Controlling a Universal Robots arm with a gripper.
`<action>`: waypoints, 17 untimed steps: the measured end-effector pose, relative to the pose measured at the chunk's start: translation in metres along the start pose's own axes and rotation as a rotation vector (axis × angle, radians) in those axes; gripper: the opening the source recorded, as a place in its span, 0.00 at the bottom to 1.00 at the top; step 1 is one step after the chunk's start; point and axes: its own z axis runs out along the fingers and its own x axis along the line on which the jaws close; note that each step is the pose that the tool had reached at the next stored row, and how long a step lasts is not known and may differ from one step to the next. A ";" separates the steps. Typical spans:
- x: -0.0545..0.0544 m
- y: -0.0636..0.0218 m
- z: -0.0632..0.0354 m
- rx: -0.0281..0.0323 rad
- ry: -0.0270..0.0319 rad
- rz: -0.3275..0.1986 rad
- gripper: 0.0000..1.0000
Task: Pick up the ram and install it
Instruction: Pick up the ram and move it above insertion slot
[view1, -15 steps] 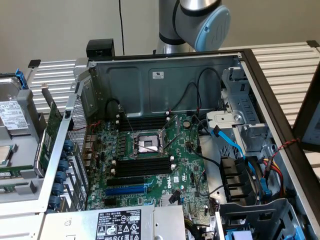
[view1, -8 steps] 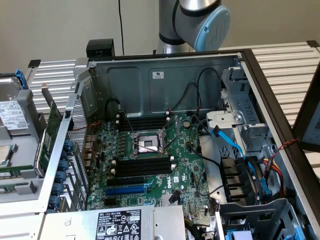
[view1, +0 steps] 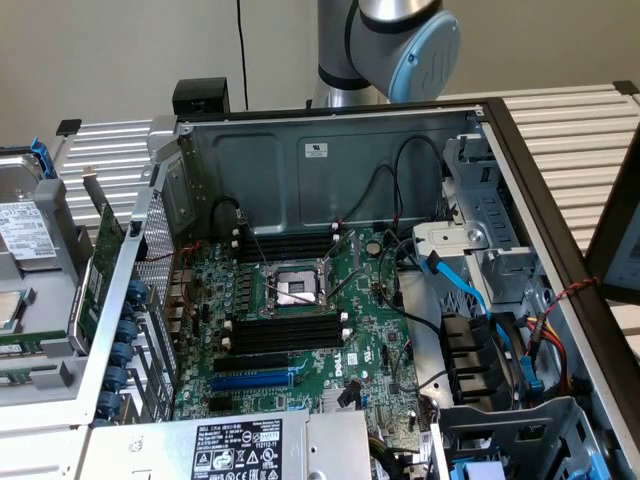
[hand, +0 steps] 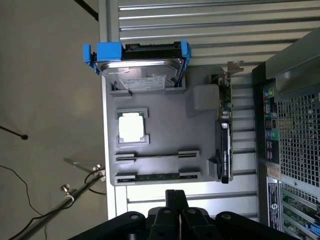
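Rising behind the rear wall of the open computer case (view1: 280, 170), the arm (view1: 420, 50) shows a grey joint with a round blue cap in the exterior view, and its wrist looks down on the slatted metal counter (hand: 210, 30). The black tool (hand: 174, 194) hangs with its two fingers pressed together, holding nothing, over the counter's slats just beside the edge of a grey tray (hand: 165, 125).

The case is bare sheet steel with a perforated panel on one side. A green motherboard (view1: 365, 300) lies flat inside it, carrying long black slots and a square metal socket. The tray looks like matte moulded plastic with shaped recesses. In it sit a shiny hard drive (hand: 145, 75) in a blue bracket, an expansion card (hand: 226, 150) standing on its edge, and a square silver processor (hand: 132, 126).

The ram (hand: 157, 176) lies in the tray's recess nearest the tool. It is a long, thin, dark stick held between two pale end clips, parallel to a second, similar recess just beside it.
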 end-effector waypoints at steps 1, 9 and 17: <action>0.000 0.0000 0.0000 0.0002 0.0004 -0.006 0.11; 0.000 0.0000 0.0007 -0.0012 0.0072 -0.150 0.11; 0.000 -0.0001 0.0018 -0.0024 0.0143 -0.296 0.11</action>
